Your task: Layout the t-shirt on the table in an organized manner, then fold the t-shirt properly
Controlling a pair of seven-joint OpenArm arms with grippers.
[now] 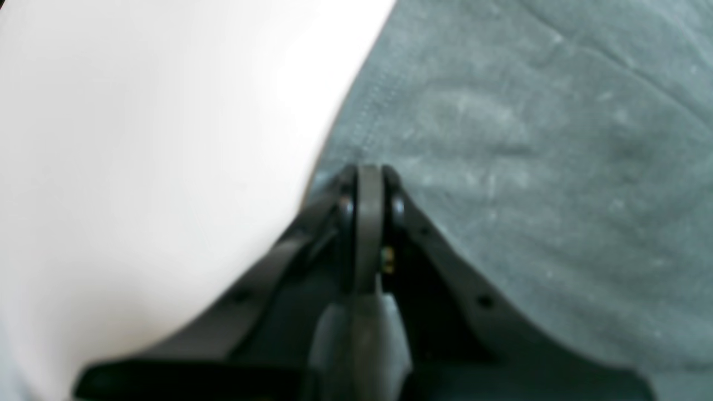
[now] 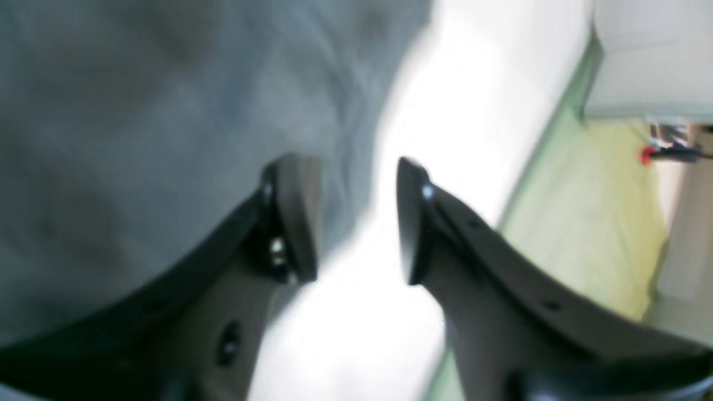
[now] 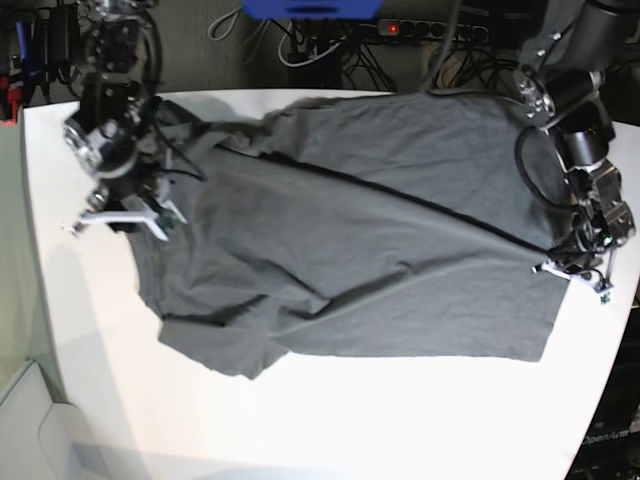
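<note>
Shirt spread on table, L grip shut at hem, R grip open at shirt edge.

Shirt (image 3: 350, 230) lies mostly flat across far half of table (image 3: 330, 420), wide body w/ a long diagonal crease; bottom-left portion bunched and folded under near table's left edge in base view. L gripper (image 1: 369, 178) at shirt's right edge in base view, near table's right edge: jaws pressed fully together, tips right at the stitched hem; can't tell if cloth is pinched betw. them. R gripper (image 2: 356, 217) over shirt's left edge by far-left corner of table: jaws apart, nothing betw. them, one finger (image 2: 295, 211) over cloth, other over bare white top. R wrist view blurred.
</note>
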